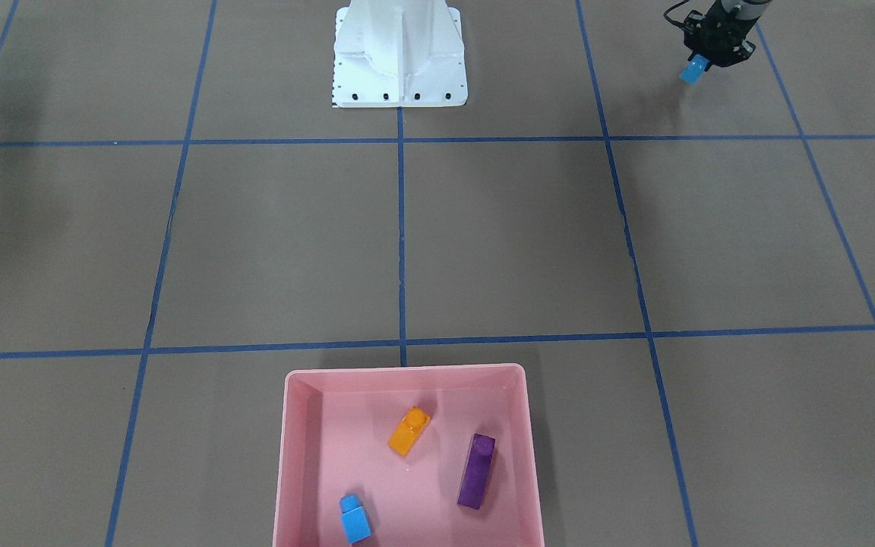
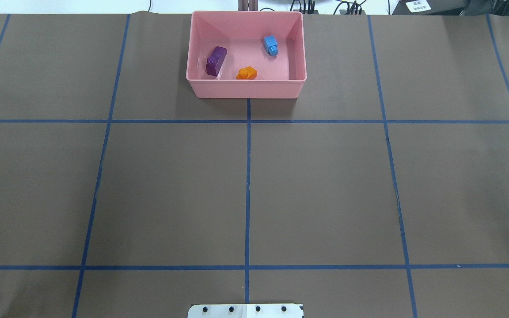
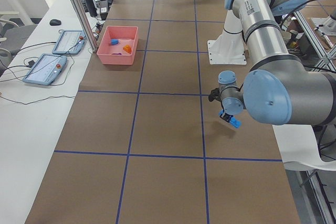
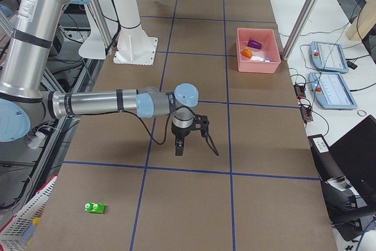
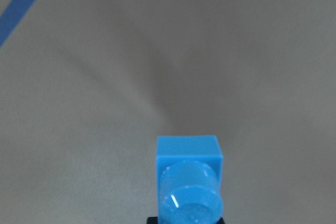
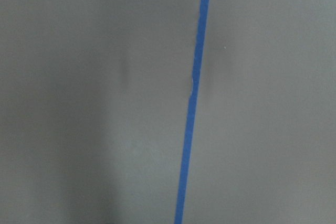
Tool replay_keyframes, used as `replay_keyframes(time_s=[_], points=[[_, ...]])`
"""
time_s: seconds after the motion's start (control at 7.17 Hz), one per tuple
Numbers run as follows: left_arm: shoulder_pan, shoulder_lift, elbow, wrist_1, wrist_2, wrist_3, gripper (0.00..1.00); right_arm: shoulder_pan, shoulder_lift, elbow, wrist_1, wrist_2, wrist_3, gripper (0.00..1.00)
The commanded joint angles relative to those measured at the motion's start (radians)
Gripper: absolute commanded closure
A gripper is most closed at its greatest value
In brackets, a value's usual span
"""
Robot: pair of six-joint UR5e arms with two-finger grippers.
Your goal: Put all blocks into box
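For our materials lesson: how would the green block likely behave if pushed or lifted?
The green block looks glossy, so probably hard and slippery. It lies low and flat-sided on the table, so should slide, not roll. Small: likely light.

— Even, diffuse light from above; shadows on the table (image 1: 483, 243) are soft smudges.
— Wrist views look soft: the close blue brick (image 5: 189, 182) is blurred, with one small glint on its stud.

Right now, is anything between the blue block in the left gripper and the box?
Nothing visible does. The left gripper holds the blue block, and only the taped table lies between it and the box.
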Motion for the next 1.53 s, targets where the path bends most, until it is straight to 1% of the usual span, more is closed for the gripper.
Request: replay_keyframes(time_s=[0.0,0.14,0.28,0.56,0.7,0.84,0.98,1.12,1.25,1.39], points=[[-0.284,-0.216,-0.003,0.075,-0.199,0.001,1.0,0.066,-0.072,-0.04,0.001,-0.003,-0.12,0.03],[-0.399,-0.363,-0.003,0.215,-0.245,0.001,1.0,0.102,-0.077,-0.087,0.03,-0.001,-0.149,0.03],[-0.47,-0.531,-0.003,0.429,-0.284,0.003,1.0,0.126,-0.107,-0.146,0.141,-0.001,-0.166,0.04],[-0.571,-0.834,0.009,0.731,-0.286,0.004,1.0,0.143,-0.193,-0.238,0.351,-0.001,-0.166,0.04],[-0.625,-1.004,0.062,0.872,-0.287,0.003,1.0,0.148,-0.236,-0.311,0.475,0.012,-0.157,0.03],[-0.669,-1.149,0.157,0.942,-0.289,0.003,1.0,0.174,-0.252,-0.353,0.516,0.049,-0.153,0.03],[-0.686,-1.253,0.256,0.939,-0.289,-0.012,1.0,0.183,-0.275,-0.391,0.524,0.054,-0.162,0.02],[-0.722,-1.393,0.4,0.944,-0.289,-0.014,1.0,0.185,-0.295,-0.446,0.603,0.063,-0.157,0.01],[-0.734,-1.483,0.514,0.932,-0.287,-0.014,1.0,0.185,-0.315,-0.491,0.663,0.1,-0.154,0.01],[-0.749,-1.532,0.57,0.929,-0.287,-0.014,1.0,0.185,-0.328,-0.513,0.677,0.126,-0.156,0.01]])
